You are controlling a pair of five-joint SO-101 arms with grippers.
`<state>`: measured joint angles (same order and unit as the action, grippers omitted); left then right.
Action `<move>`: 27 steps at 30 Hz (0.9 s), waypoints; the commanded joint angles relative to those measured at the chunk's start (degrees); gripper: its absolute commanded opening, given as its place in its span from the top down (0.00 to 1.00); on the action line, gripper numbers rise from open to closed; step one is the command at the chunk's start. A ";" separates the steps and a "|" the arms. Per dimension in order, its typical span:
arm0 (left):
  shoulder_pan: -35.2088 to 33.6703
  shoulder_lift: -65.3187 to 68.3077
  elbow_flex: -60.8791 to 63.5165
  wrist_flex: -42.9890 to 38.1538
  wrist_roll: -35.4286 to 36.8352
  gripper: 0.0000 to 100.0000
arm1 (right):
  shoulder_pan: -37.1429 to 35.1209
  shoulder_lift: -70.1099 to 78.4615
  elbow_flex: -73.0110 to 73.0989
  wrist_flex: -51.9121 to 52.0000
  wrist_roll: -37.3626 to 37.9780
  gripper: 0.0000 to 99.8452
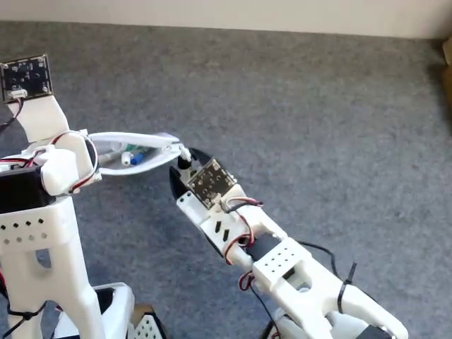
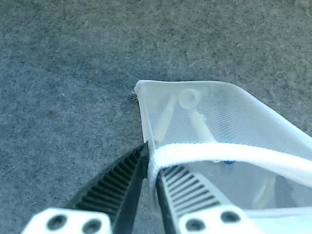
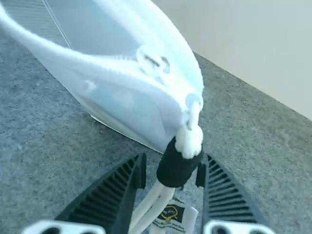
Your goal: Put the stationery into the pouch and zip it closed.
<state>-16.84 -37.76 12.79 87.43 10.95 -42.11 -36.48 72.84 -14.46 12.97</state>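
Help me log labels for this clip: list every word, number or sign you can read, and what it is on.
None can be read.
Tag below the zip pull of the pouch: dark emblem with print, too blurred to read.
Circuit board on an arm's wrist: marks too small to read.

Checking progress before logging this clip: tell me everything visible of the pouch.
The pouch is white, translucent mesh-like fabric with a white zip band. It rests on the grey carpet, mouth gaping, pens inside. The left gripper pinches the edge at one end; at the other, the zip's cord and black pull sit between the open fingers of the right gripper.
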 commanded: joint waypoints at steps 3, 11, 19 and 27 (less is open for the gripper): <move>1.19 -1.10 -0.66 -0.09 -0.53 0.99 | 0.84 -0.22 -2.86 -1.45 0.00 0.84; 1.19 -1.10 -0.66 -0.09 -0.53 0.99 | 1.63 -0.13 -5.58 -1.45 0.00 0.84; 1.19 -1.10 -0.66 -0.09 -0.53 0.99 | 1.54 0.40 -5.49 -1.45 0.00 0.84; 1.19 -1.10 -0.66 -0.09 -0.53 0.99 | 1.71 7.25 -6.46 -7.16 0.18 0.87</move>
<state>-16.84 -37.76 12.79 87.43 10.95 -41.14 -29.36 70.55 -17.98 12.97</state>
